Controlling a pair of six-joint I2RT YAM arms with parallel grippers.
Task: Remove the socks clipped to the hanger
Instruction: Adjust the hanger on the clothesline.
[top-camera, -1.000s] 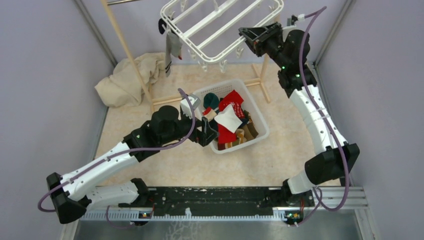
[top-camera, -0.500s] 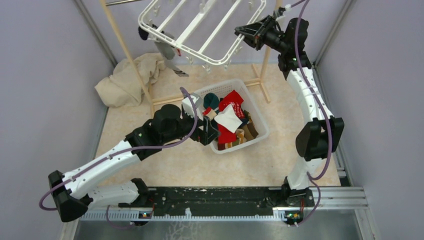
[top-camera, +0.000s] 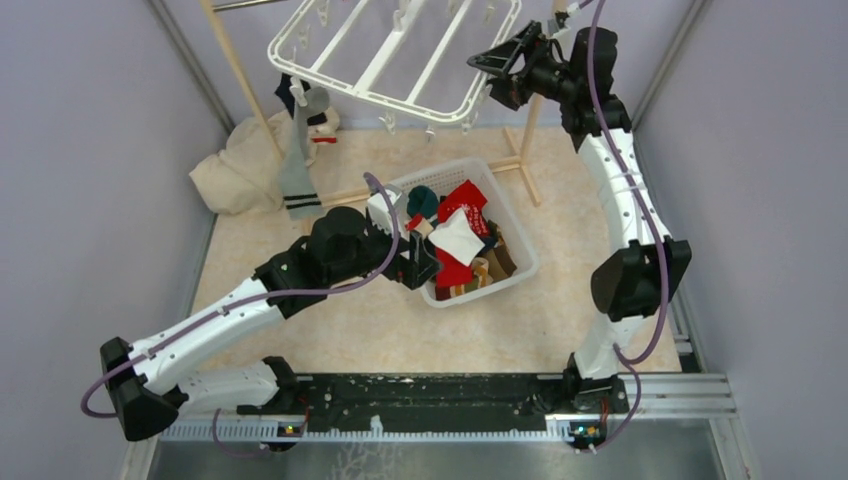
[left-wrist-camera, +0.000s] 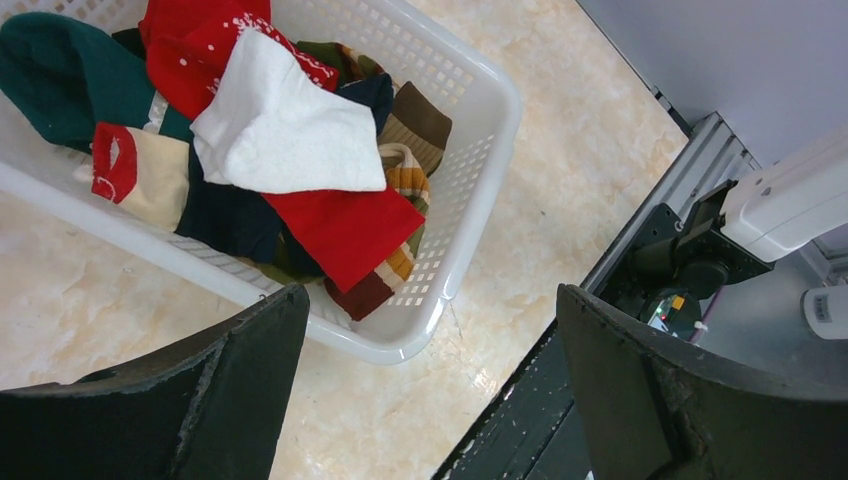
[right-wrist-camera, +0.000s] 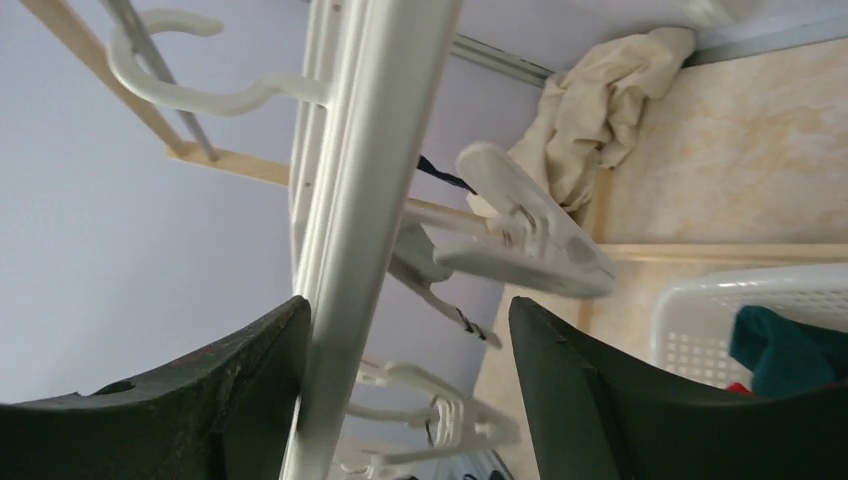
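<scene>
The white hanger (top-camera: 395, 50) hangs tilted at the back. A grey sock with dark stripes (top-camera: 297, 175) and a dark navy sock (top-camera: 285, 93) dangle from clips at its left corner. My right gripper (top-camera: 487, 68) is open at the hanger's right edge. In the right wrist view a hanger bar (right-wrist-camera: 365, 210) runs between the jaws of that gripper (right-wrist-camera: 408, 310), against the left finger and apart from the right one, with white clips (right-wrist-camera: 530, 235) beyond. My left gripper (top-camera: 418, 262) (left-wrist-camera: 430, 295) is open and empty over the basket's near left side.
A white slatted basket (top-camera: 522, 262) (left-wrist-camera: 480, 150) holds loose red, white, green and navy socks. Wooden poles (top-camera: 245, 90) carry the hanger. A beige cloth (top-camera: 240, 165) lies crumpled at the back left. Purple walls close both sides, and a black rail (top-camera: 430, 395) runs along the near edge.
My right gripper has opened and let go of the hanger's edge. The hanger has swung left, and the grey sock has swung down. The left arm has barely moved.
</scene>
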